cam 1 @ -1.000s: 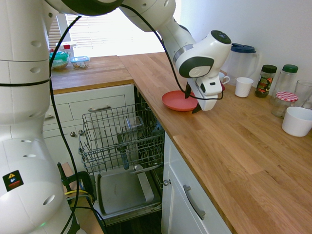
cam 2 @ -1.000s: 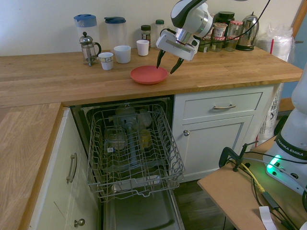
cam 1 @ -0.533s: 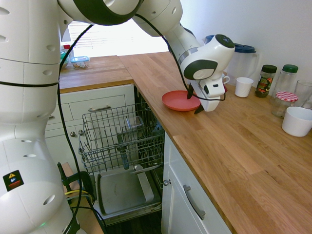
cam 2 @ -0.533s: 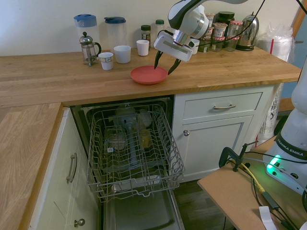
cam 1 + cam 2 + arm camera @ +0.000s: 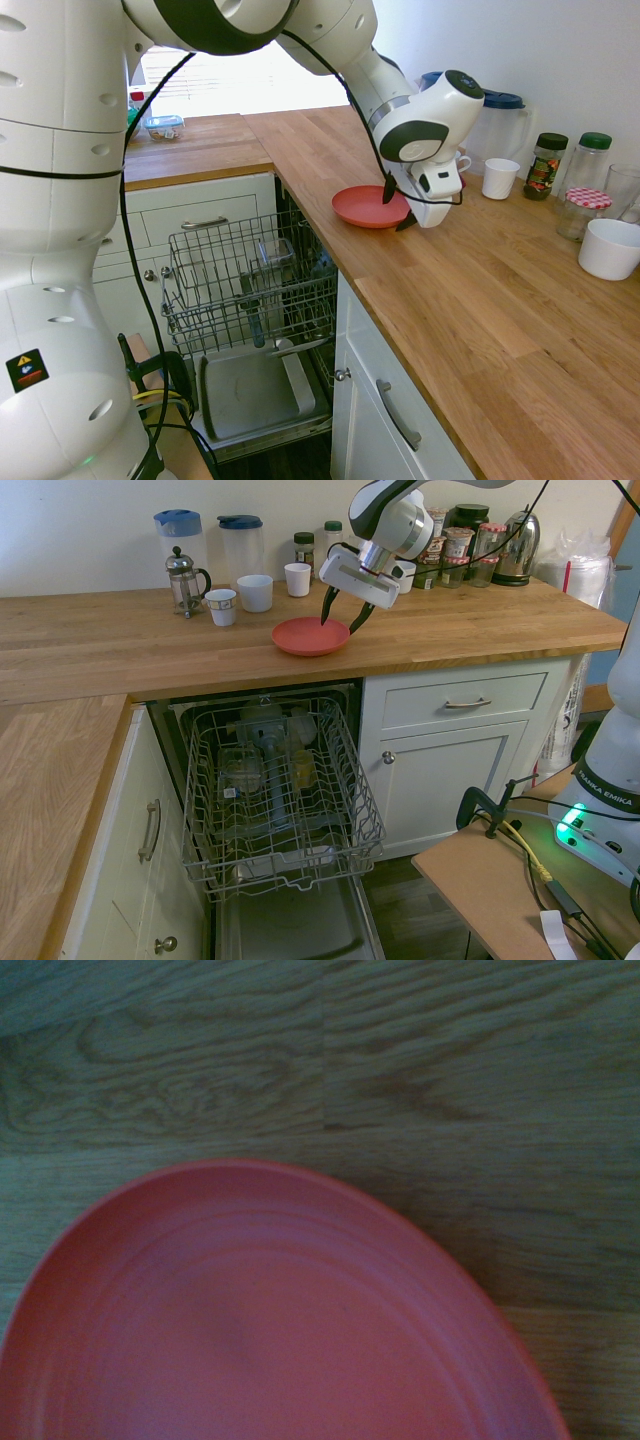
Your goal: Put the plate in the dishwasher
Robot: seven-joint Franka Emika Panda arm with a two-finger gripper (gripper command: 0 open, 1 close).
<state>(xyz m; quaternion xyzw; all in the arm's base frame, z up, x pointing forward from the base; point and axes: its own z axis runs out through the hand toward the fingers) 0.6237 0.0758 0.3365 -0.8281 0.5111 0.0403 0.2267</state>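
The coral-red plate (image 5: 365,206) (image 5: 308,637) (image 5: 270,1330) lies flat on the wooden counter, near its front edge and above the dishwasher (image 5: 250,290) (image 5: 275,790). The dishwasher door is down and its grey wire rack is pulled out. My gripper (image 5: 396,205) (image 5: 341,607) hangs open well above the plate's rim on the side towards the cups and jars, fingers pointing down, nothing between them. The wrist view shows the plate close up, filling the lower part of the picture over wood grain.
A French press (image 5: 184,580), two jugs (image 5: 175,530), white cups (image 5: 255,592) and several jars (image 5: 547,165) stand along the back of the counter. A white bowl (image 5: 610,248) sits on the counter. White drawer cabinets (image 5: 455,750) flank the dishwasher.
The gripper has shifted a little towards the plate and lower, ending with its open fingers over the plate's rim. The plate has not moved.
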